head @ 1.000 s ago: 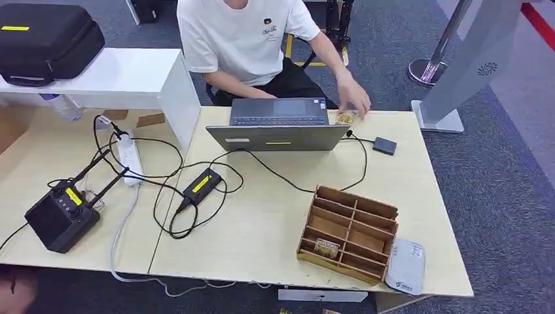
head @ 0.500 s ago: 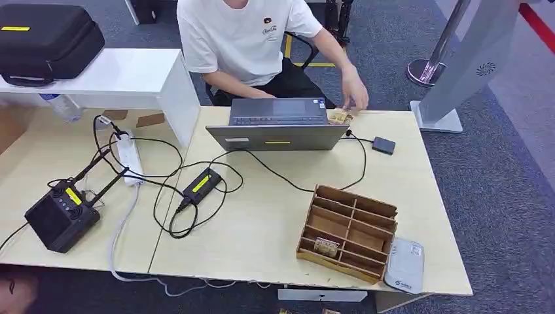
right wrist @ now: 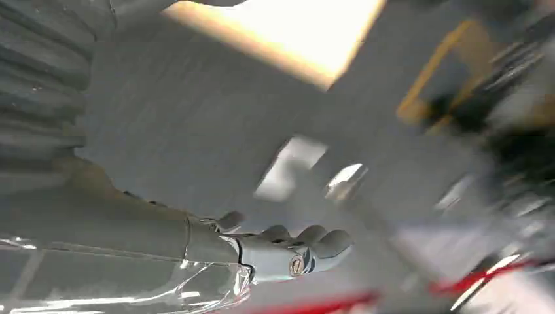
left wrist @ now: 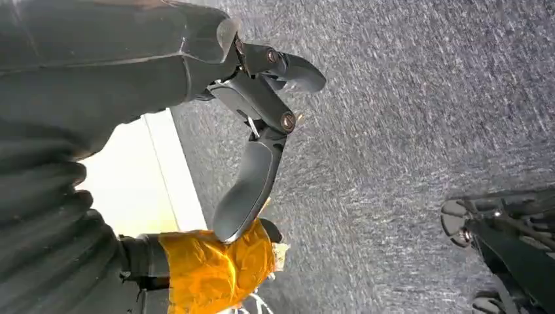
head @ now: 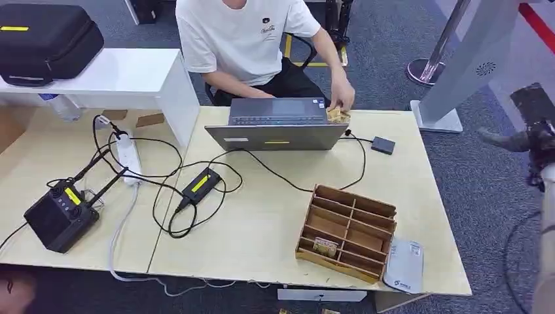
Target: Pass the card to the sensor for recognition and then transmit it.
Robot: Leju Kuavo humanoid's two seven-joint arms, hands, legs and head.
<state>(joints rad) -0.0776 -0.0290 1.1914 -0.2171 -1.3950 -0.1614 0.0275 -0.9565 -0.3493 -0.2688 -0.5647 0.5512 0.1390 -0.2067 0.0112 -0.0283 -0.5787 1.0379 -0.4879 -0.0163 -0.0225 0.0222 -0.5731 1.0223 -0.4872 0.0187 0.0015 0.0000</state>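
A patterned card (head: pixel 325 246) lies in a front slot of the wooden organizer (head: pixel 357 199) at the table's near right. The small dark sensor (head: pixel 383 145) sits right of the laptop, wired to it. A person's hand (head: pixel 341 98) rests on more cards (head: pixel 338 116) at the laptop's right corner. My right hand (head: pixel 533 127) is raised beyond the table's right edge, over the carpet; in the blurred right wrist view the right hand (right wrist: pixel 288 252) holds nothing. My left hand (left wrist: pixel 262 131) hangs over the carpet with fingers apart and nothing in them.
A laptop (head: pixel 278 124) stands at the table's far side before a seated person. Cables, a power adapter (head: pixel 201 185), a power strip (head: pixel 129 157) and a black antenna box (head: pixel 60 216) cover the left. A grey flat device (head: pixel 404 265) lies beside the organizer. A grey stand (head: pixel 468 65) rises at the far right.
My right hand has risen into the head view at the right edge. The person's hand has moved left onto the cards at the laptop's corner.
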